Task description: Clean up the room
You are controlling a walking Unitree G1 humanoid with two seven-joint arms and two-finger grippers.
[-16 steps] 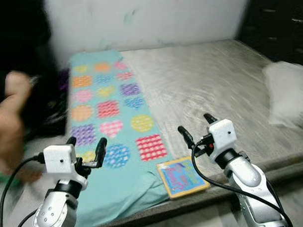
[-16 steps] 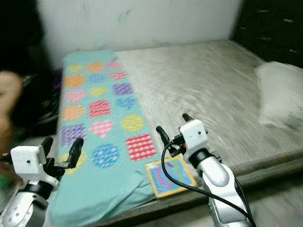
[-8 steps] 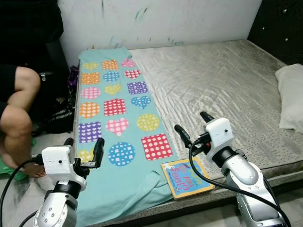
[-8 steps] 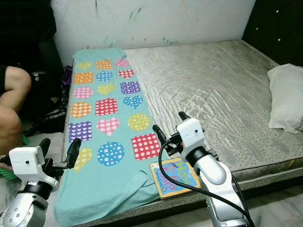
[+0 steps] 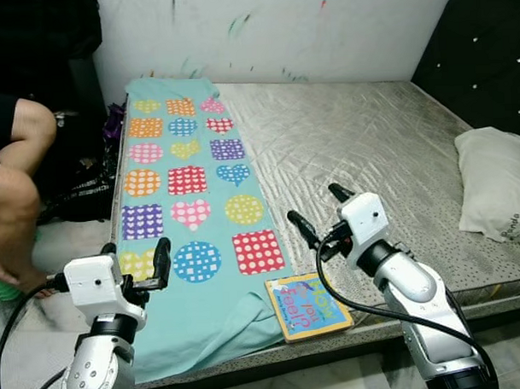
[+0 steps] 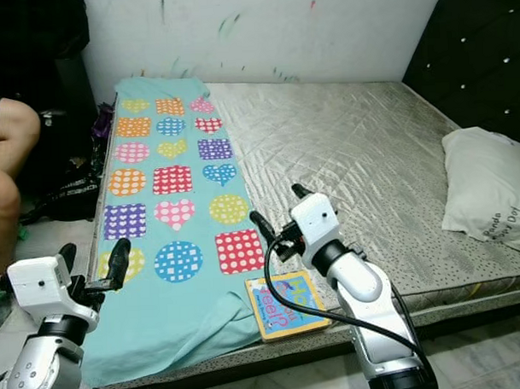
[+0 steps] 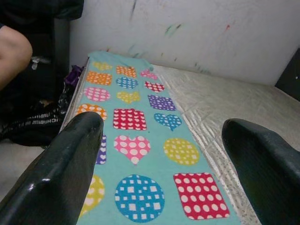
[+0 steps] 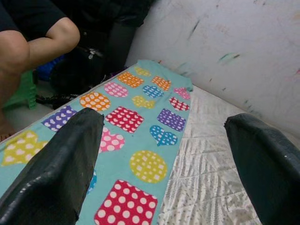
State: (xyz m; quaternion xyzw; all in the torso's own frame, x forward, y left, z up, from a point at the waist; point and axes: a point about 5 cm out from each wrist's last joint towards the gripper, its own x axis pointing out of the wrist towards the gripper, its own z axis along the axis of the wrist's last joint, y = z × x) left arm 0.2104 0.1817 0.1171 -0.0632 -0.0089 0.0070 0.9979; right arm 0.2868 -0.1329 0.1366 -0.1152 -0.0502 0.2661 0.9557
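Both pincers spread wide, empty, above the bed's near edge.
Book [image 5: 308,305] lies at the bed [image 5: 386,147] edge, touching the sheet [image 5: 188,205]; right pincer [image 5: 317,211] just above it, left pincer [image 5: 136,258] over the sheet's corner; pillow [image 5: 495,190] well apart.

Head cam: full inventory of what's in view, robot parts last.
bed: 1, grey quilted mattress, fills the middle, against the wall
headboard: 1, black, far right
blanket: 1, teal with coloured dotted shapes, along the bed's left side
book: 1, yellow-edged, colourful cover, near edge of the bed, beside the blanket
pillow: 1, white, right side of the bed
person: 1, seated left of the bed
left gripper: black fingers, open, over the blanket's near left corner
right gripper: black fingers, open, above the book
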